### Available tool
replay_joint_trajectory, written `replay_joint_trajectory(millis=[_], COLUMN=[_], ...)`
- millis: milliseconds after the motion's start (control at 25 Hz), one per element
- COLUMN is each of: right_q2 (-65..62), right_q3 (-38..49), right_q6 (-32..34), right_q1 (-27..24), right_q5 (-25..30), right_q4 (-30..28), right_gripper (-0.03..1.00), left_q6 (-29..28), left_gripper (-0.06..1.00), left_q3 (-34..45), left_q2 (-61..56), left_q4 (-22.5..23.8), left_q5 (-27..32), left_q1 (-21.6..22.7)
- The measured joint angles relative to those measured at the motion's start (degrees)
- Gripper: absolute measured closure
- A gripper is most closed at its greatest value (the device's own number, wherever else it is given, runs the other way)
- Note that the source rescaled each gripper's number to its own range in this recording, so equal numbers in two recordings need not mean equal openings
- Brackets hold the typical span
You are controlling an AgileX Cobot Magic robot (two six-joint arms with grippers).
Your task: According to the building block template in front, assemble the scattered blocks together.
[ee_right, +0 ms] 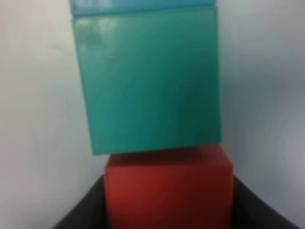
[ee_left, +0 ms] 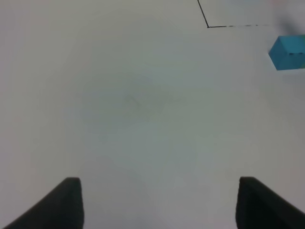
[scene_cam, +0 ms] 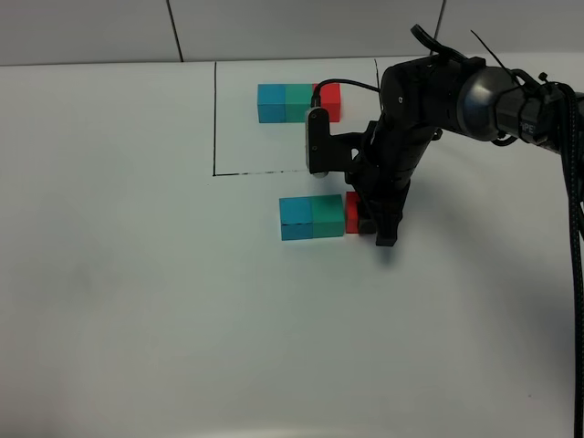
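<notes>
The right gripper is closed on the red block, which touches the green block joined to the blue block on the worktop, near the template; the left gripper is spread wide and empty.

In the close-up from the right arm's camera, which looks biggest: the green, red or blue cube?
1. Green cube.
2. Red cube, cut off by the picture edge.
3. Blue cube, only a sliver visible.
This shows framing, not true size.
</notes>
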Motion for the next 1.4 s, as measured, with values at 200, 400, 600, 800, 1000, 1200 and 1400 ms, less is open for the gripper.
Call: replay_joint_trajectory(millis=[200,400,600,800,1000,1200,1400], right_q2=[0.07,0.09,0.16,0.27,0.36,0.36,0.36], right_q3=[0.00,0.00,0.00,-0.02,-0.13,-0.13,-0.13], right_q6=[-0.27,-0.54,-1.25,-1.31,-1.39,-1.39,-1.39], right_q1=[0.28,0.51,0.51,0.51,0.51,0.51,0.51], right_q5=[0.05,0.10,0.17,0.17,0.12,0.16,0.16], right_q4=[0.00,0.46,1.71,1.83,1.83,1.83,1.83], right_gripper=[0.95,0.95,0.95,0.95,0.95,0.95,0.95], left_q6=[0.00,0.00,0.00,0.00,0.00,0.00,0.00], left_gripper=[0.32,0.32,0.32,0.32,0.32,0.32,0.32], left_q3=[0.00,0.00,0.00,0.00,0.00,0.00,0.00], left_q2=[0.00,0.00,0.00,0.00,0.00,0.00,0.00], left_q4=[0.00,0.00,0.00,0.00,0.00,0.00,0.00], left_q5=[0.00,0.00,0.00,0.00,0.00,0.00,0.00], left_q1=[0.00,0.00,0.00,0.00,0.00,0.00,0.00])
